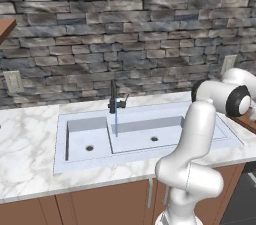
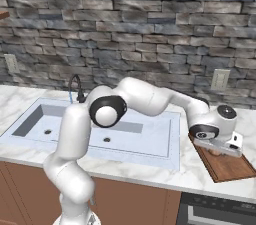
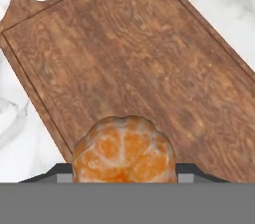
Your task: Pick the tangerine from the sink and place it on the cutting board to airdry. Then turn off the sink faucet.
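Note:
The tangerine [image 3: 124, 148], a peeled orange fruit, sits between my gripper's [image 3: 124, 174] two dark fingertips, which are shut on it. It hangs just above the near part of the cutting board [image 3: 144, 68], a reddish-brown wooden board with a handle slot. In the right base view my gripper [image 2: 220, 151] is low over the cutting board [image 2: 229, 168], to the right of the sink [image 2: 150, 141]. The black sink faucet [image 1: 114, 100] stands behind the sink [image 1: 80, 115] and a thin blue stream runs from it into the larger bowl.
The marble counter [image 1: 25, 154] surrounds the sink, with a stone wall behind it. Wall outlets [image 1: 13, 81] [image 2: 220, 80] sit above the counter. A dark appliance front [image 2: 215, 211] lies below the counter at the right. My arm stretches across the sink.

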You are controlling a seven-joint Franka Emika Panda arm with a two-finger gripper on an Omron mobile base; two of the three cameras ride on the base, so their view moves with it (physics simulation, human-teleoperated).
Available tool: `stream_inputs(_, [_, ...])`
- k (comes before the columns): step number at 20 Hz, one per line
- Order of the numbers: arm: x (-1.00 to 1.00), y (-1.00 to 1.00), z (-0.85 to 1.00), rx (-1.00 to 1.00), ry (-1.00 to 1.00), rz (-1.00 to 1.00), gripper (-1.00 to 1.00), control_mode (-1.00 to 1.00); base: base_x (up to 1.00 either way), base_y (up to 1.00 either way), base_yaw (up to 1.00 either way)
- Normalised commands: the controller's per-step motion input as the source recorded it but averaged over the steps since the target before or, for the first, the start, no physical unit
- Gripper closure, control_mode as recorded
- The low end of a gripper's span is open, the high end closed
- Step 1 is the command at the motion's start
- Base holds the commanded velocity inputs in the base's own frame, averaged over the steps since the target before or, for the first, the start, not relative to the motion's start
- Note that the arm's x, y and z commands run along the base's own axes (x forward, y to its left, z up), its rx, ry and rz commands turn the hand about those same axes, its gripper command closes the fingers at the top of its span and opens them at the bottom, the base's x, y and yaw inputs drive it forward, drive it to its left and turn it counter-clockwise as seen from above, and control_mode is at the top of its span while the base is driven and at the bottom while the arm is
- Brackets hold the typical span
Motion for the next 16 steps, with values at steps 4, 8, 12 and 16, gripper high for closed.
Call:
stream_inputs(4, [0.01, -0.05, -0.18, 0.0, 0.0, 0.0, 1.0, -1.0, 0.0, 0.0, 0.0])
stream_inputs(8, [0.0, -0.07, -0.18, 0.0, 0.0, 0.0, 1.0, -1.0, 0.0, 0.0, 0.0])
stream_inputs(12, [0.0, -0.03, -0.2, 0.0, 0.0, 0.0, 1.0, -1.0, 0.0, 0.0, 0.0])
stream_inputs(16, [0.0, 0.0, -0.23, 0.0, 0.0, 0.0, 1.0, -1.0, 0.0, 0.0, 0.0])
